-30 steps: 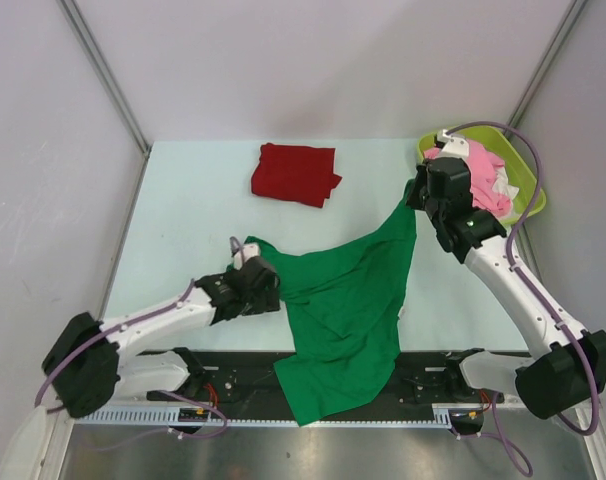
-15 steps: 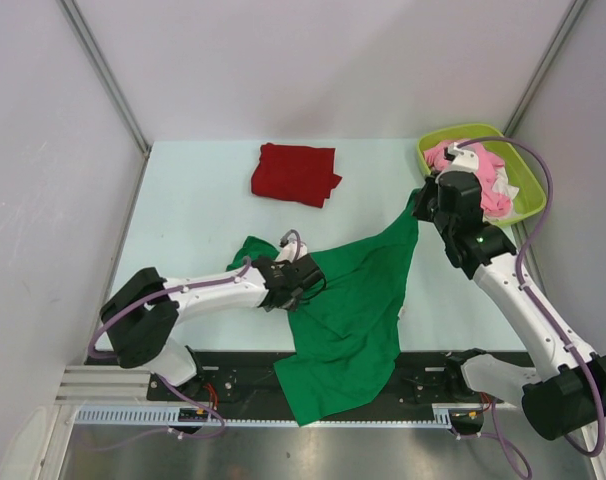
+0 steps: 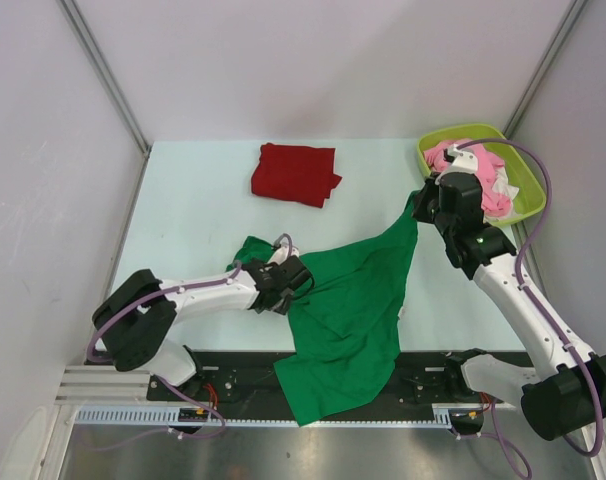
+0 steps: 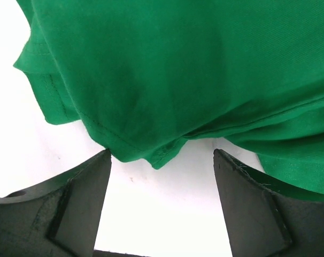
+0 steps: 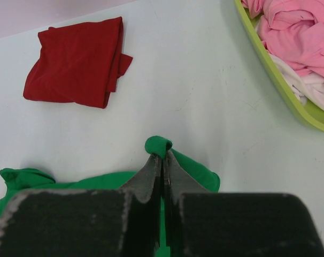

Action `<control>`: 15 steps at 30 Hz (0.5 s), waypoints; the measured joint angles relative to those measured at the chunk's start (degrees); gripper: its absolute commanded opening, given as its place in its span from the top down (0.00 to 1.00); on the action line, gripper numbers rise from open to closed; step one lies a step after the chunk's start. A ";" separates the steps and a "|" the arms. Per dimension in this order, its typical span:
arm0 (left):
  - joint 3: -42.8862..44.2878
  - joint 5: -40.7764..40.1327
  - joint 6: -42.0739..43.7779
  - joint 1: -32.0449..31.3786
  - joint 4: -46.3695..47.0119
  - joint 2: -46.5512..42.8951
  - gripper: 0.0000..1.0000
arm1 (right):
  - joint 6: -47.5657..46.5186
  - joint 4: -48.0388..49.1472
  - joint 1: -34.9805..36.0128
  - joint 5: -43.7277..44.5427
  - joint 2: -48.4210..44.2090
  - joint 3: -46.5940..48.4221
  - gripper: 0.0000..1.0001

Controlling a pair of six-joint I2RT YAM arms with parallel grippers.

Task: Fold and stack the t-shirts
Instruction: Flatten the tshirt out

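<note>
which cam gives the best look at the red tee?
Right wrist: the red t-shirt is whole, unblocked, and its folded layers are readable. Top external also shows it whole, but smaller, at the far side of the table. Left wrist misses it; the green t-shirt fills most of that view.

We see the left gripper (image 3: pixel 281 278) further right than a second ago. It has come off the green t-shirt (image 3: pixel 348 300) at its left sleeve (image 3: pixel 249 249) and now sits over the cloth's edge just right of that sleeve, a touch left of where it was half a second ago. The sleeve, partly hidden under the gripper before, now lies more in view. The left arm's elbow (image 3: pixel 133 318) has swung right and farther from the near-left corner. The right gripper (image 3: pixel 419 207) (image 3: pixel 473 165), pinching the shirt's far corner, has shifted slightly right and nearer, uncovering more of the pink garment in the basket (image 3: pixel 528 185).
</note>
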 measured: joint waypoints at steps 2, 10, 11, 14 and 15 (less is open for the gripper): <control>-0.50 0.48 0.00 0.13 0.31 -0.26 0.19 | 0.02 0.07 -0.09 -0.13 0.00 -0.02 1.00; -0.87 3.15 0.00 0.13 4.04 0.44 0.20 | 0.20 0.31 -0.09 -0.55 0.00 -0.02 1.00; -0.85 3.17 0.13 0.13 4.42 0.59 0.20 | 0.20 0.31 -0.11 -0.55 0.00 -0.02 1.00; -0.85 3.37 0.15 0.42 5.84 0.90 0.22 | 0.20 0.28 -0.11 -0.55 0.00 -0.02 1.00; -0.85 3.58 0.15 0.68 6.25 0.96 0.23 | 0.20 0.28 -0.11 -0.55 0.00 -0.04 1.00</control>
